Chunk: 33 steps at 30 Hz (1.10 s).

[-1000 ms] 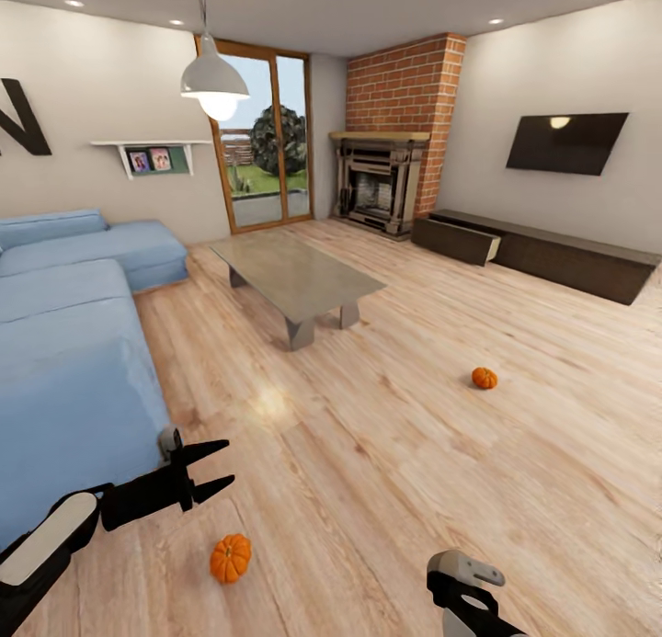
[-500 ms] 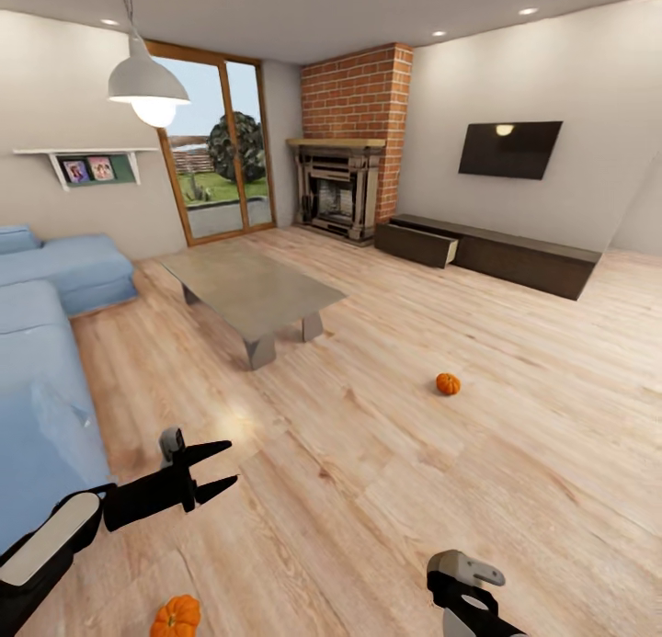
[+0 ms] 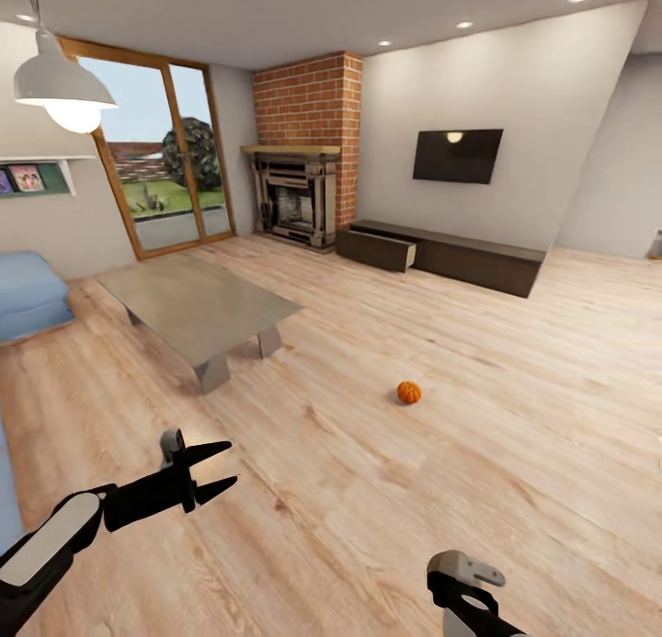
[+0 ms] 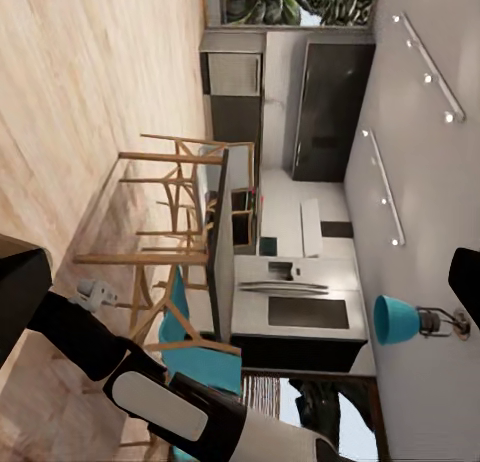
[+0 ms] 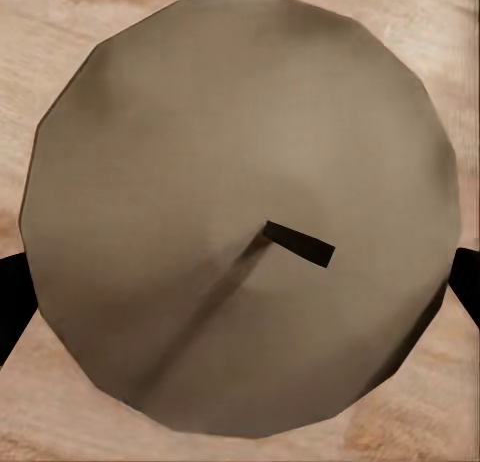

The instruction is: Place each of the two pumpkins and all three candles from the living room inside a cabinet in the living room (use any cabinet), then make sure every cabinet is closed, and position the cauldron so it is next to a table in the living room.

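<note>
The left gripper [image 3: 217,470], fingers spread and holding nothing, hovers at 8 o'clock, one pumpkin [image 3: 409,392] on the floor centrally, the cabinet [image 3: 441,253] at 1 o'clock, one drawer open; right gripper's state I cannot tell.

A small orange pumpkin [image 3: 409,392] sits upright on the wood floor, well apart from the low grey table [image 3: 198,304]. The long dark-brown cabinet [image 3: 444,254] stands along the far wall, its left drawer pulled open
</note>
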{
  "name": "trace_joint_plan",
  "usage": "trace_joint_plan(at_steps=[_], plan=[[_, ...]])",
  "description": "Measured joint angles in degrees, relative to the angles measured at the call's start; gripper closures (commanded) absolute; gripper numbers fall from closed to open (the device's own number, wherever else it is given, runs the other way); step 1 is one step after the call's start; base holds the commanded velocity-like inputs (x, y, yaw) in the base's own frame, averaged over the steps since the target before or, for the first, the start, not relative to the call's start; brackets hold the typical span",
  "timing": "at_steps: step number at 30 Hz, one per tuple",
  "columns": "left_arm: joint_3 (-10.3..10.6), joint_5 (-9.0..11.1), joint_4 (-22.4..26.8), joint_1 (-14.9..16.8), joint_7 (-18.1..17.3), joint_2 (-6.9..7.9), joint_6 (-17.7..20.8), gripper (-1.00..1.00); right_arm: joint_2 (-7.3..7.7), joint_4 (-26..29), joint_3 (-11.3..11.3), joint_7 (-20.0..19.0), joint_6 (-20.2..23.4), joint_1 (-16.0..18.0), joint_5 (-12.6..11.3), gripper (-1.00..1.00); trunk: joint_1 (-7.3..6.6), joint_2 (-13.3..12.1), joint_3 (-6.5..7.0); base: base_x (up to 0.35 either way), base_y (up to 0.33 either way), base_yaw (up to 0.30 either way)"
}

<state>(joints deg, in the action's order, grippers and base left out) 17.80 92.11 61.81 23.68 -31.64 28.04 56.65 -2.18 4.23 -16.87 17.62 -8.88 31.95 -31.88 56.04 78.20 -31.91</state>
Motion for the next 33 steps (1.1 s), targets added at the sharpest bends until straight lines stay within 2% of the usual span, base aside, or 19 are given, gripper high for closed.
trace_joint_plan(at_steps=[25, 33], plan=[[0.0, 0.0, -0.5, 0.0, 0.1, -0.07, 0.0, -1.00, 0.00, 0.0, 0.1, 0.0, 0.1, 0.0, -0.5, 1.00, 0.00, 0.0, 1.46, 0.288, -0.188, -0.240], [0.1, 0.0, -0.5, 0.0, 0.3, -0.06, -0.1, -1.00, 0.00, 0.0, 0.0, 0.1, 0.1, 0.0, -0.5, 1.00, 0.00, 0.0, 1.48, 0.313, -0.126, -0.062]])
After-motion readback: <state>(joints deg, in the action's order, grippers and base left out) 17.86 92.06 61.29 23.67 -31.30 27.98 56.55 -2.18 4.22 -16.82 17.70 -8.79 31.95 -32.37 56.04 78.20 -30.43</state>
